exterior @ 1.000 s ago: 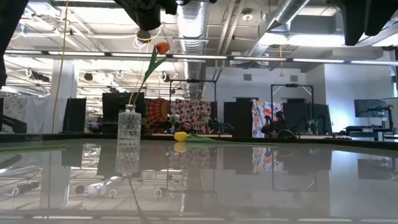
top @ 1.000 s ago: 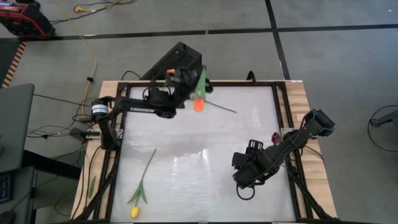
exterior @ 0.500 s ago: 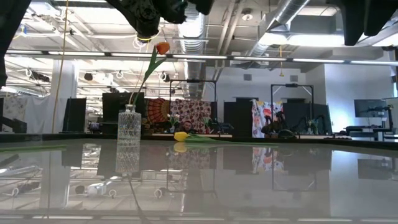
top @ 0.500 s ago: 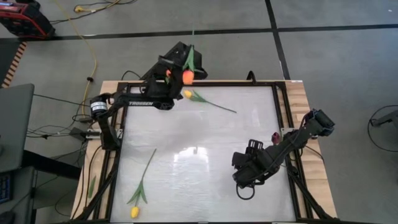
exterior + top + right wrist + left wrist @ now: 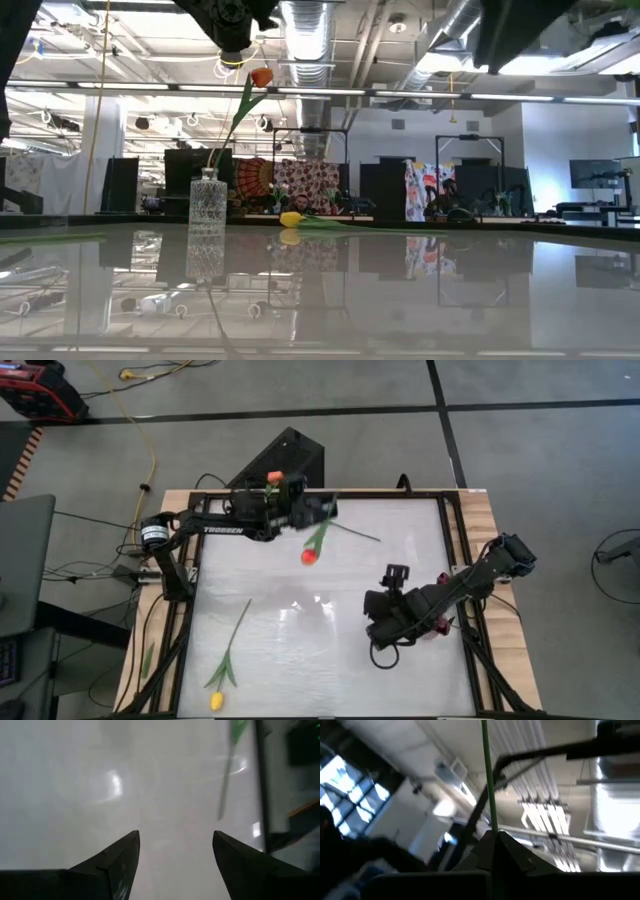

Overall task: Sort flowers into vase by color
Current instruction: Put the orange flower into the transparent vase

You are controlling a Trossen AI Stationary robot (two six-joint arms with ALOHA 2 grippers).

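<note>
One orange tulip (image 5: pixel 309 557) is hanging just right of the upper-left middle of the high view, its head drooping over the table (image 5: pixel 330 670) below the left gripper (image 5: pixel 305 512). That gripper is clamping the thin green stem (image 5: pixel 489 795); in the left wrist view the jaws are closing tight on it, with the stem running straight up between them. Gripping the stem rather than the head is probably leaving the cut end free to be steered into a narrow neck.

At the left of the low view a clear glass vase (image 5: pixel 207 205) is standing upright and already holding another orange tulip (image 5: pixel 261 76), so the carried one is likely heading for the same vase by colour.

A yellow tulip (image 5: pixel 215 700) is lying flat at the lower left of the high view, waiting its turn, and a second yellow tulip (image 5: pixel 355 534) is lying near the upper middle.

The right gripper (image 5: pixel 175 837) is hovering low over bare tabletop at the lower right, jaws spread wide and holding nothing.

White lettering (image 5: pixel 222 530) on the left arm is reading "TROSSEN"; nothing else is legible.
</note>
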